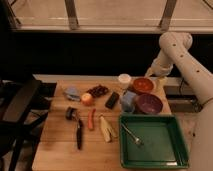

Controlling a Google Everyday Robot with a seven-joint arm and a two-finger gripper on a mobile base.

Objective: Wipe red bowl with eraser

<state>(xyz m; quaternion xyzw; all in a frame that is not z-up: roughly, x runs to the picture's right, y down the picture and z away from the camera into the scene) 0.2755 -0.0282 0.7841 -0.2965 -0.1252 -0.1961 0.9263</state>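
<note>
The red bowl point(143, 85) stands at the back right of the wooden table point(55, 150), just behind the dark purple bowl point(148, 104). The eraser point(112, 100), a small black block, lies near the table's middle, between the apple point(87, 99) and a blue object point(129, 101). The white arm comes down from the upper right. My gripper point(159, 79) hangs at the table's back right edge, just right of the red bowl and well away from the eraser.
A green tray point(172, 157) holding a fork is at the front right. A white cup point(124, 80), dark grapes point(98, 91), a black-handled tool point(79, 134), a small black round object point(70, 113), a carrot point(91, 119) and a banana point(106, 130) lie about. A dark chair point(17, 107) stands left.
</note>
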